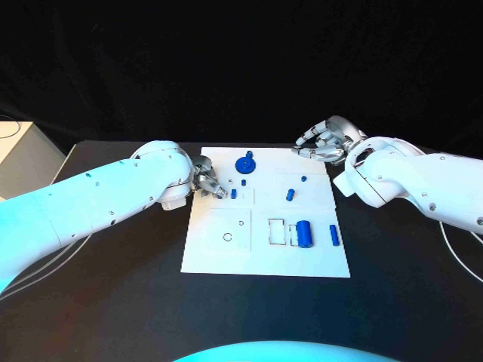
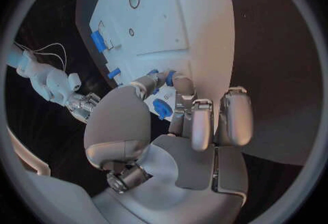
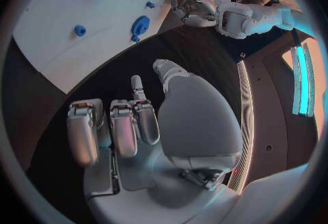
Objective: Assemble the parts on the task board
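A pale box (image 1: 11,154) stands at the left edge of the head view, off the black table (image 1: 111,286). The white task board (image 1: 266,256) lies mid-frame. On it I count about seven blue parts: a round disc with a knob (image 1: 245,164) near its top edge, a large cylinder (image 1: 303,233) and a slim bar (image 1: 334,234) lower right, and small pegs between. The left hand (image 1: 209,183) hovers at the board's left edge, fingertips by a small peg (image 1: 234,194); whether it grips is unclear. The right hand (image 1: 327,143), curled on nothing, hovers beyond the board's upper right corner.
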Available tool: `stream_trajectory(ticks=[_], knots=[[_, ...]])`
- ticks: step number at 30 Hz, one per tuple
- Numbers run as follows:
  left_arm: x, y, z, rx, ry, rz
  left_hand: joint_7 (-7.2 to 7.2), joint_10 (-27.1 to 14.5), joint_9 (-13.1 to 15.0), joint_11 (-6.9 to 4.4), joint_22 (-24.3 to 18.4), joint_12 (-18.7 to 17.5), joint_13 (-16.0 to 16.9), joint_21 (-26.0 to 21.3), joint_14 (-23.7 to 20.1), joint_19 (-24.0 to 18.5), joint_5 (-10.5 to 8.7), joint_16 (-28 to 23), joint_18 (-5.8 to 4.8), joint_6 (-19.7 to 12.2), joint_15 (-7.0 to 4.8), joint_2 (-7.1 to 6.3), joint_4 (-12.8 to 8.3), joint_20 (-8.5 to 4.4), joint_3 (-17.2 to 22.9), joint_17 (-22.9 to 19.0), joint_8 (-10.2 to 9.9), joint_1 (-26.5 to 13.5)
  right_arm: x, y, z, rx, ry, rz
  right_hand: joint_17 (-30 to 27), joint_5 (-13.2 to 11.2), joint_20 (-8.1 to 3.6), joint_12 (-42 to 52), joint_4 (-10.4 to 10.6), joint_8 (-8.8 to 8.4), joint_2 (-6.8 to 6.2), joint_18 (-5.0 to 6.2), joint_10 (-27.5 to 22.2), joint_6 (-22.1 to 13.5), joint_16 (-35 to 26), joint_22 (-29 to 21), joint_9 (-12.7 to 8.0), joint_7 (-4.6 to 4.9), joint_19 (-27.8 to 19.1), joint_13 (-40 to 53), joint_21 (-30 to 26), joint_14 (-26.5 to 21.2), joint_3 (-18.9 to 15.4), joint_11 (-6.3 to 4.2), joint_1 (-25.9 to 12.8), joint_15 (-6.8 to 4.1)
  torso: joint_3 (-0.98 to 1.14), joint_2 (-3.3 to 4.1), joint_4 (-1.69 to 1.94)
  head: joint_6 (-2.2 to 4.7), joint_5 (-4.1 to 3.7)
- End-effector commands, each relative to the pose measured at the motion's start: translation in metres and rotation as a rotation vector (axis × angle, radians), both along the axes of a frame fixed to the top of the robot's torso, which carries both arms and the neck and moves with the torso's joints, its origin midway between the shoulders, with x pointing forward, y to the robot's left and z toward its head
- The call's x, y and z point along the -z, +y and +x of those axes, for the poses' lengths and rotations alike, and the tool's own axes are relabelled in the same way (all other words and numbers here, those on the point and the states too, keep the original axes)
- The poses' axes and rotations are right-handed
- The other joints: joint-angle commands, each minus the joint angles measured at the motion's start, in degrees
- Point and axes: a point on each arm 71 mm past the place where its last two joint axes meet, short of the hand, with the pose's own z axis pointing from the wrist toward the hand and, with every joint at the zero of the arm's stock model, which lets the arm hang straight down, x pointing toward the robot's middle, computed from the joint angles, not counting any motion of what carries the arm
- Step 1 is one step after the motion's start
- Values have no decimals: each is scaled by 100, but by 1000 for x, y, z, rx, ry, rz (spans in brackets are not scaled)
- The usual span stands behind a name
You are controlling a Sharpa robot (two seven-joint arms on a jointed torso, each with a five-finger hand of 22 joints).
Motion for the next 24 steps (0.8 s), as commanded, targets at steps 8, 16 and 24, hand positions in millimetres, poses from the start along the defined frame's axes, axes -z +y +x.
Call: stream_trajectory(ticks=[8,16,24], knots=[[10,8,-3,4,18,55,68,-127,12,28,26,-17,-121,-61,539,-50,-250,-38,-26,-117,7,-128,540,24,-604,1349,81,62,0,0,0,-13,-4,-6,1342,35,-16,-19,3,31,26,-13,139,-49,-27,1303,9,4,485,1072,-39,544,25,-34,0,-32,-3,2,1,6,-13],[10,9,-5,4,23,48,90,-200,5,52,9,-1,-217,-83,531,-64,-597,-49,-20,-197,28,-208,1034,40,-1022,1328,154,234,0,0,0,-11,-4,-7,1342,35,-16,-19,3,31,26,-13,139,-49,-27,1303,9,4,485,1072,-39,544,25,-34,0,-32,-1,3,-1,7,-16],[10,13,-9,10,39,39,96,-242,1,56,-13,-10,-270,-101,523,-82,-590,-60,-14,-228,33,-200,1085,44,-1119,1307,175,384,0,-1,-1,-10,-1,-8,1347,81,-16,-13,-3,28,27,-15,146,-65,-25,1309,8,5,488,1078,-32,545,41,-33,12,-31,3,-7,4,-6,-4]])
